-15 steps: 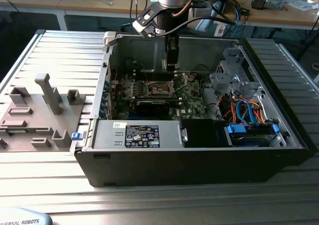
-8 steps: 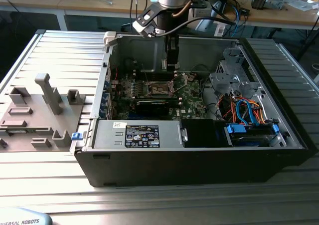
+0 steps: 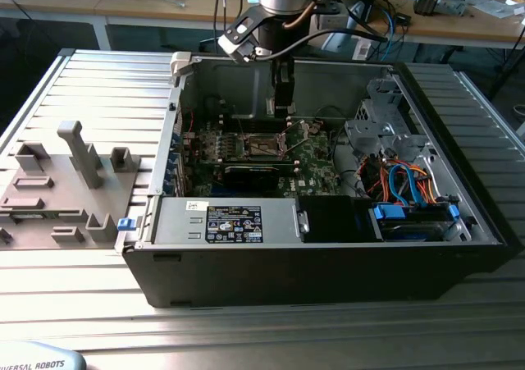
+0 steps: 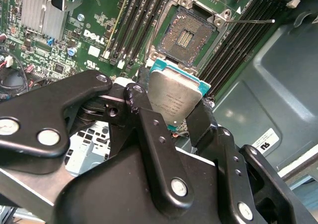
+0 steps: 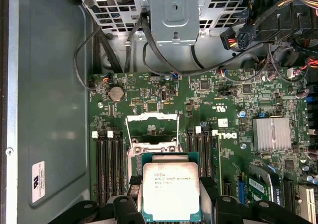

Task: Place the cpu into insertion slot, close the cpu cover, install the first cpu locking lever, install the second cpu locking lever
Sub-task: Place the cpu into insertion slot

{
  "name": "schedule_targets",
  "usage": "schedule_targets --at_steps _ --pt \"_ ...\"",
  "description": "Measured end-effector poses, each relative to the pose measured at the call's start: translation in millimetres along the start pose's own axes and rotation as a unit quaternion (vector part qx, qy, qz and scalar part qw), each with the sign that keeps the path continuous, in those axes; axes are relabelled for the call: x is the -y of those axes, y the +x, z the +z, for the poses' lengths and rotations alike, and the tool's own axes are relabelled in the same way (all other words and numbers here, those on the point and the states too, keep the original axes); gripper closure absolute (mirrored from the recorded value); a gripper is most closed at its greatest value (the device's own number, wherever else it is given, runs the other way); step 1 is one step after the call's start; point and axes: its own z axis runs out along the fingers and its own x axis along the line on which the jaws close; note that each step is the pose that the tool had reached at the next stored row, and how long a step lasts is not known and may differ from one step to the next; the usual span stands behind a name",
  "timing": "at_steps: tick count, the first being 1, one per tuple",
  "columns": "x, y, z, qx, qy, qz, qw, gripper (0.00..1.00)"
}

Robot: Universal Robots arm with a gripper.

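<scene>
The chip (image 4: 176,92) is held by two opposite edges in the gripper (image 4: 171,107), whose fingers are drawn narrow onto it. The metal top is bared, likely so it can be set flat into the open socket (image 4: 188,35) ahead of the fingertips. The cover (image 5: 152,117) is stood up beyond the socket. The chip's underside is hidden.

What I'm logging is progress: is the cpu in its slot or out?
Out. The cpu is gripped between the fingers, clear of the empty insertion slot.

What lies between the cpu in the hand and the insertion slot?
Nothing: in the second wrist view the cpu, held by the hand, hangs clear of the insertion slot, the stretch between bare.
</scene>
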Motion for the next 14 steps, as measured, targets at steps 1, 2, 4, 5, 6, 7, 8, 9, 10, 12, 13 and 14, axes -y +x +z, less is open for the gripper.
schedule_targets --at_steps 1,2,4,5,6,7,8,9,10,12,13,14 --pt "0.0 0.0 0.2 0.0000 0.0000 0.000 1.0000 0.46" --pt "0.0 0.0 0.5 0.0000 0.0000 0.000 1.0000 0.46" --pt "0.3 0.0 4.5 0.0000 0.0000 0.000 1.0000 0.46" --pt "0.6 0.0 8.1 0.0000 0.0000 0.000 1.0000 0.46" --pt "0.6 0.0 8.1 0.0000 0.0000 0.000 1.0000 0.46" --pt "0.6 -0.1 8.2 0.0000 0.0000 0.000 1.0000 0.46" --pt "0.6 0.0 8.4 0.0000 0.0000 0.000 1.0000 0.46" --pt "0.6 -0.1 8.5 0.0000 0.0000 0.000 1.0000 0.46" --pt "0.6 0.0 8.9 0.0000 0.0000 0.000 1.0000 0.46" --pt "0.7 -0.1 9.6 0.0000 0.0000 0.000 1.0000 0.46" --pt "0.7 -0.1 9.7 0.0000 0.0000 0.000 1.0000 0.46" --pt "0.7 -0.1 10.0 0.0000 0.0000 0.000 1.0000 0.46"
